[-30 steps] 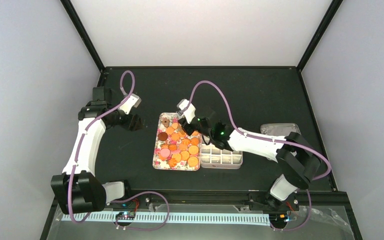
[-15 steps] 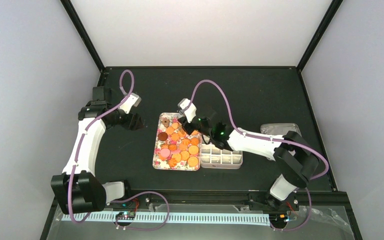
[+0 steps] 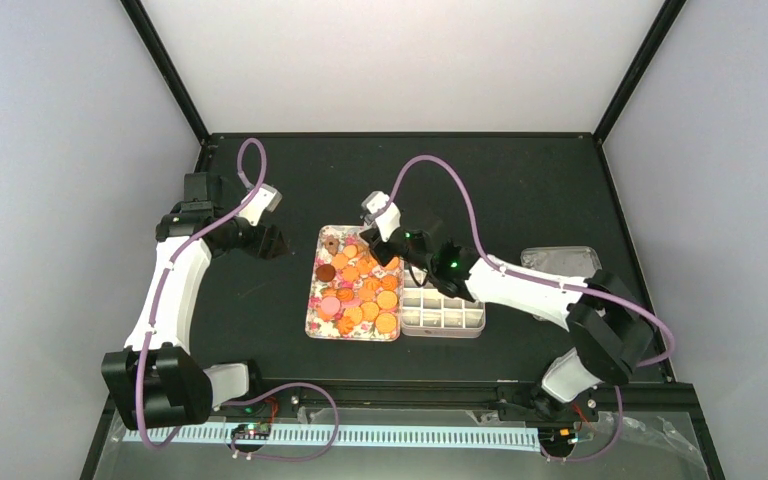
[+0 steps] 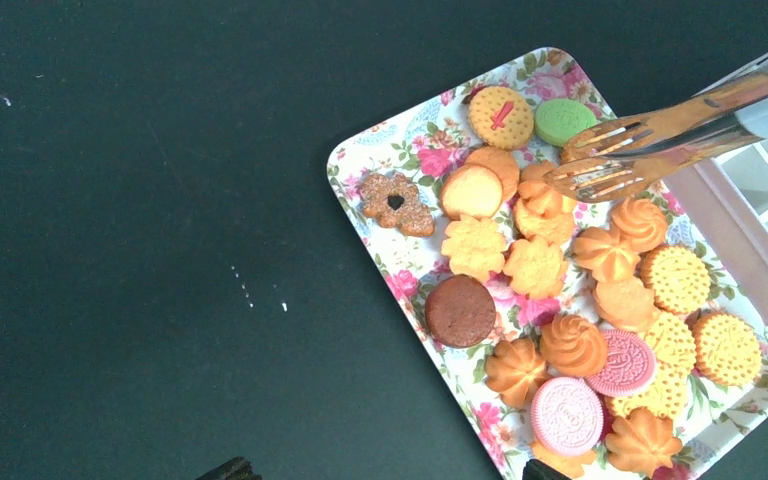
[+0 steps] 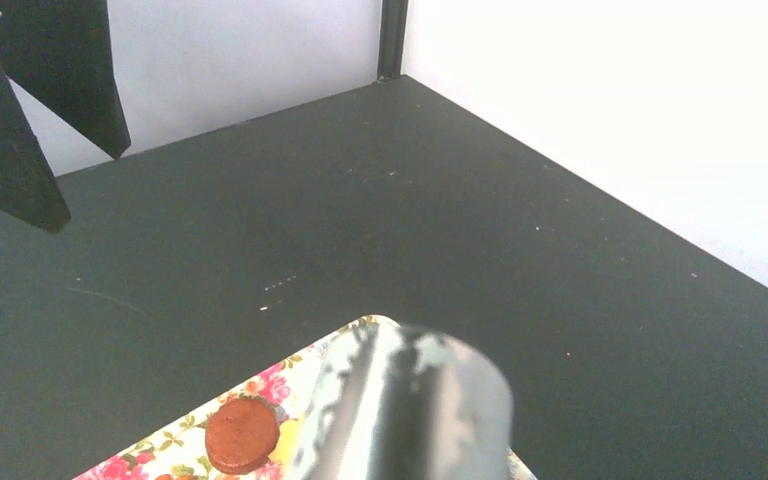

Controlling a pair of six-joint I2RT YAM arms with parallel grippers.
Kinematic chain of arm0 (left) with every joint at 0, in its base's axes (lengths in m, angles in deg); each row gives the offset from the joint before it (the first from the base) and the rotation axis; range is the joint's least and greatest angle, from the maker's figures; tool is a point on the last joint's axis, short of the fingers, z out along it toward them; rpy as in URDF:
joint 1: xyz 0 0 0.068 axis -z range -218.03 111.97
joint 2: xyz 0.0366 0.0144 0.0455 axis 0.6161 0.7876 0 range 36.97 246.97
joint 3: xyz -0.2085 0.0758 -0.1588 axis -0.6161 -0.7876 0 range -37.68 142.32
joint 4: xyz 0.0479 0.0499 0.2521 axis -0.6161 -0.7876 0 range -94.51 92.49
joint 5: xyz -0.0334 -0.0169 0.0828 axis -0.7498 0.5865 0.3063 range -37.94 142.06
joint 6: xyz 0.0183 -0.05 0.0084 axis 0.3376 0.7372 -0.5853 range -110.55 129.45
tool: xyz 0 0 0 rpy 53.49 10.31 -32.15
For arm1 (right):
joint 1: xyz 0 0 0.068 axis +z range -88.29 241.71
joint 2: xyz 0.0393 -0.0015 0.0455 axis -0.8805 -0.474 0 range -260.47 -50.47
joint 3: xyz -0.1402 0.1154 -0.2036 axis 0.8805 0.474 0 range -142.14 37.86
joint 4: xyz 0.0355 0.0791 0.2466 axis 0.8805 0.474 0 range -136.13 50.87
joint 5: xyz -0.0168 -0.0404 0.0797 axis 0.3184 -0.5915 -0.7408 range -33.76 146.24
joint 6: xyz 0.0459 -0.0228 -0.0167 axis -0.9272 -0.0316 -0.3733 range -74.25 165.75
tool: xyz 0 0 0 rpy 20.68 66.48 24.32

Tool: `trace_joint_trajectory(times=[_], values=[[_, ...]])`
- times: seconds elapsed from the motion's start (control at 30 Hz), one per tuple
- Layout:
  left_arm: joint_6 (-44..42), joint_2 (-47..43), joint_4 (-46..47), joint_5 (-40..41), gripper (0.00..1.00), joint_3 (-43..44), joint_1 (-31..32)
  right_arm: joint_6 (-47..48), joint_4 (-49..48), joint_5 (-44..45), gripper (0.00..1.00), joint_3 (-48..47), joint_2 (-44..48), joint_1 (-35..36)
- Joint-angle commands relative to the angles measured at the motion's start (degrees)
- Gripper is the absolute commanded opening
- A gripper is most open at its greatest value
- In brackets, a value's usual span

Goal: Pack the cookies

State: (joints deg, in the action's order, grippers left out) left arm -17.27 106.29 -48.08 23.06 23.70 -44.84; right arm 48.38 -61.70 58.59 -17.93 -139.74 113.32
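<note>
Inspection from the near edge outward. The flower-patterned tray (image 4: 410,140) lies flat on the black table (image 3: 520,190), well back from the arm bases, with its long axis running roughly near to far. The cookies (image 3: 360,290) lie flat on it and cover it, their spread following that axis. They are mostly orange, with pink ones toward the near end, a brown cookie (image 4: 460,310) by the left rim and a green cookie (image 4: 563,120) at the far right corner.

A white compartmented box (image 3: 444,313) lies along the tray's right rim at the near end, long axis crossways. Well to the right, by the table's edge, lies a clear flat piece (image 3: 560,258).

The left gripper (image 3: 268,241) hangs just off the tray's far left corner, jaws wide and holding nothing.

The right gripper (image 3: 388,247) is above the tray's far right corner, clamped on the metal tongs (image 4: 650,140). These point left across the tray, tips nearly together above orange cookies. Contact cannot be told.

Black table surface stretches left of the tray and beyond its far end to the walls.
</note>
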Motion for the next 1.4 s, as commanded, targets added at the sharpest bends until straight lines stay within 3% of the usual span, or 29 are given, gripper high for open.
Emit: trace_joint_trajectory(times=[0.0, 0.23, 0.6, 0.9, 1.37], values=[[0.9, -1.1, 0.7, -1.9, 0.70, 2.0, -0.5, 0.5, 0.1, -0.1, 0.01, -1.5, 3.6, -0.5], [1.0, -1.2, 0.6, -2.0, 0.70, 2.5, -0.5, 0.3, 0.3, -1.1, 0.01, -0.7, 4.3, -1.3], [0.4, -1.1, 0.3, -2.4, 0.70, 2.4, -0.5, -3.1, -5.3, -2.8, 0.09, -0.8, -1.2, -1.3], [0.4, -0.9, 0.0, -2.9, 0.70, 2.9, -0.5, -2.0, -8.1, 0.1, 0.30, 2.0, -2.4, -1.3], [0.2, -0.6, 0.0, -3.4, 0.70, 2.9, -0.5, 0.9, -6.5, 1.3, 0.31, 1.3, -2.4, -1.2]])
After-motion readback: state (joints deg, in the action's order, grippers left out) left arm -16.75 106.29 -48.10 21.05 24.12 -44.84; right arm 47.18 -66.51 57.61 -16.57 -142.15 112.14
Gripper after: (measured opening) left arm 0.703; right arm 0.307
